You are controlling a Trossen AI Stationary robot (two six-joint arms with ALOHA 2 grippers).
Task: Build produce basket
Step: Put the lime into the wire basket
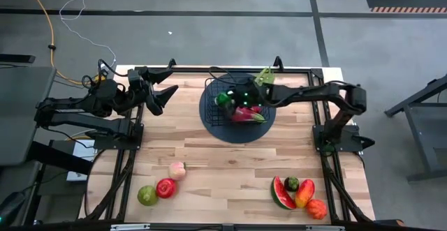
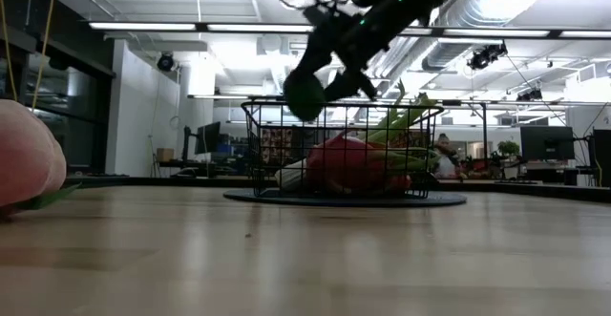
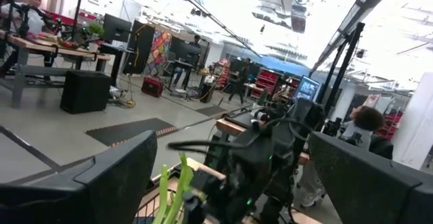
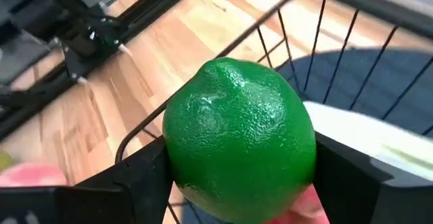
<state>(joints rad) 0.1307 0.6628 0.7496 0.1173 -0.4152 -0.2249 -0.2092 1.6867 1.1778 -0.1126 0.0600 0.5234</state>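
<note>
One green lime (image 4: 238,139) sits gripped in the right end effector (image 4: 237,176) above the basket (image 1: 236,105).

Basket (image 1: 211,97) sitting far-centre on the surface, partly filled.
The black wire basket is holding a pink dragon fruit (image 2: 346,163) and a green-white leafy stalk (image 2: 406,123); a round green fruit (image 4: 238,135) is hanging above its left rim, between the right hand's (image 4: 237,176) fingers. More produce is lying near: peach (image 1: 177,169), red apple (image 1: 166,187), green apple (image 1: 147,195) left; watermelon slice (image 1: 281,193) right.
</note>
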